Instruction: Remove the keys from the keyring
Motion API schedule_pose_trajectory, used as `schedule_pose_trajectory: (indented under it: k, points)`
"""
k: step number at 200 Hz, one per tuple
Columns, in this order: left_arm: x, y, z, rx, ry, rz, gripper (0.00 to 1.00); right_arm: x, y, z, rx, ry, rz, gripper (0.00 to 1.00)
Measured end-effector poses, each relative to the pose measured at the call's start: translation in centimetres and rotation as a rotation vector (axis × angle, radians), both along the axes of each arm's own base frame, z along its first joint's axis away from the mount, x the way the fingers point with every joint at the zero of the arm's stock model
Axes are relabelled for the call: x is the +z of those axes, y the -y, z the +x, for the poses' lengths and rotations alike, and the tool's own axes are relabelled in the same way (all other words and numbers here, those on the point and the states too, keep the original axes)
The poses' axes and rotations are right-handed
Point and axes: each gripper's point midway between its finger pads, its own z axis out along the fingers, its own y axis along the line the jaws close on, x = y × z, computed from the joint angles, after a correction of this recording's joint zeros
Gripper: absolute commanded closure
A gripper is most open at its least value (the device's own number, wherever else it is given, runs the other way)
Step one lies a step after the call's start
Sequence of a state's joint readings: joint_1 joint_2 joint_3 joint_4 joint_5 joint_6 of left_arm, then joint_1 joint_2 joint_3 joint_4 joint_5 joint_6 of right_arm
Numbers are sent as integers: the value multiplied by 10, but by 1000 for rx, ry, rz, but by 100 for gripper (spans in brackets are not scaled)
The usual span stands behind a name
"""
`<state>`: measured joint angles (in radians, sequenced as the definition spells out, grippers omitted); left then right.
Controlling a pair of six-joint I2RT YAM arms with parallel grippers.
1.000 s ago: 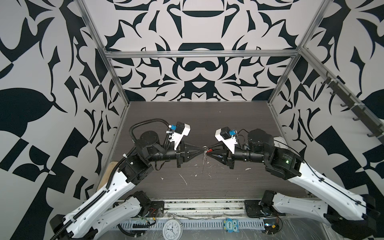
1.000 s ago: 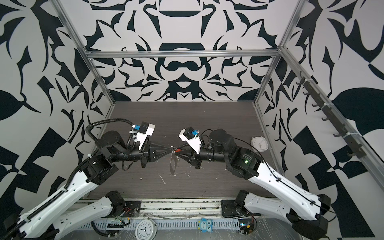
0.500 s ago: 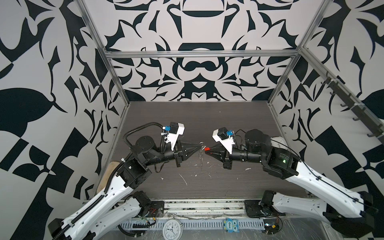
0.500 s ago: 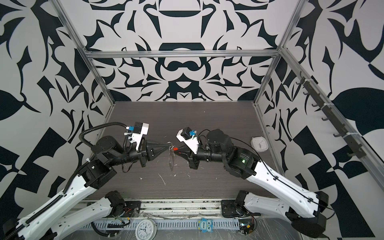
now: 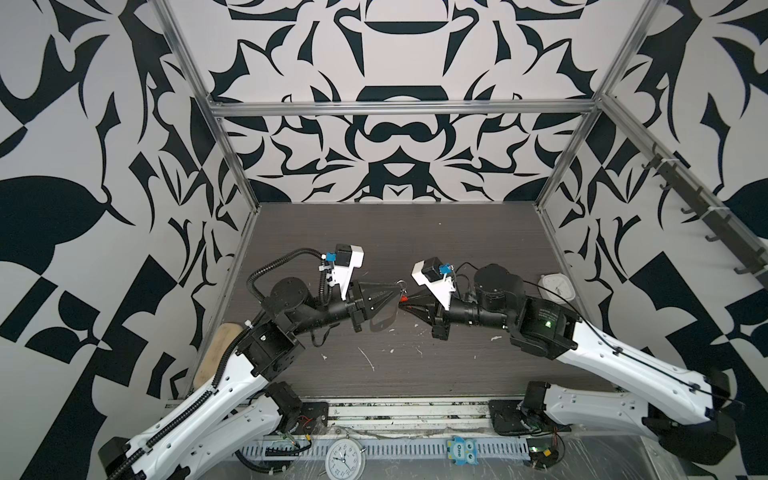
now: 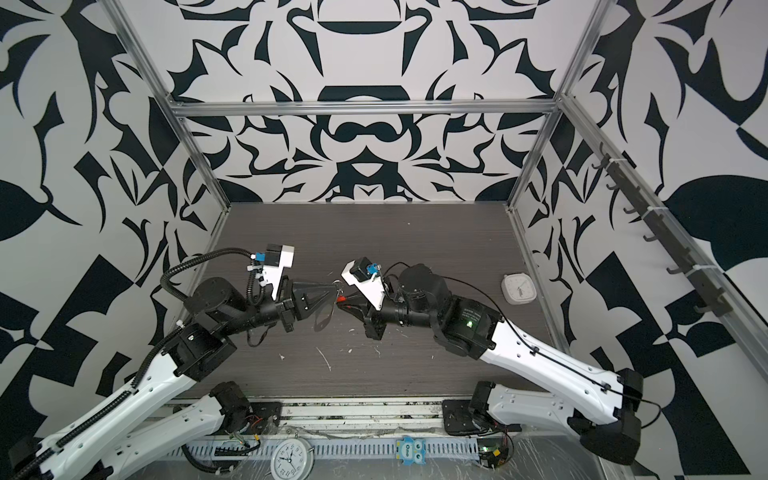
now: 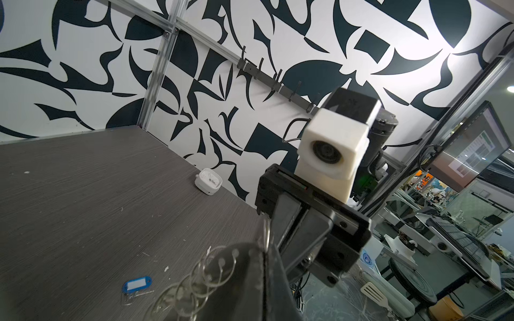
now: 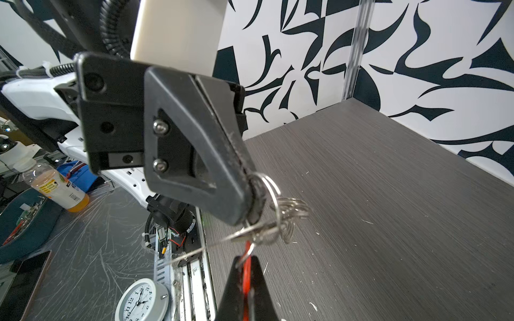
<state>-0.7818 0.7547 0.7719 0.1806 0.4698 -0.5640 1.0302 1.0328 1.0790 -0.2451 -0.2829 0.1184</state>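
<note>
1. The left gripper [image 5: 395,287], left of centre in both top views, is pinching the keyring [image 8: 289,211] with its jaws pressed together, holding it above the table [image 5: 415,232].
2. At frame centre the red key [image 8: 246,278] is hanging off the keyring, and the right gripper [image 5: 404,306] is squeezing its jaws on the red tag.
3. The blue key [image 7: 137,283] is lying loose on the table, at the lower left of the left wrist view, its white label showing no writing.
4. A square clock [image 5: 557,286] is sitting by the right wall.
5. Along the bottom edge, a round clock [image 5: 344,459] is showing numerals 1 to 12, and a blue owl tag [image 5: 462,449] is reading "One".
6. A bottle [image 8: 55,189] is standing at the left of the right wrist view, its label too blurred to read.
</note>
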Motion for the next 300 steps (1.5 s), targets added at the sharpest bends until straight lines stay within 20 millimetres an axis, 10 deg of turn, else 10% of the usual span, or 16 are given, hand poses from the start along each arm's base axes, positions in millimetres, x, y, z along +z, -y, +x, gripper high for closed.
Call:
schedule_pose_trajectory:
  k: [47,76,154,300]
  points:
    - [-2,0,-2,-4,43,27,100,-11,13,-14,12,-43,-55,61]
    - [0,-3,-5,-2,71,31,100,-1,30,-22,2,-24,-43,57]
    - [6,-3,-16,-51,124,15,100,70,33,-11,-66,59,132,63]
    - [9,-3,-20,-73,142,5,100,68,11,2,17,-49,174,85]
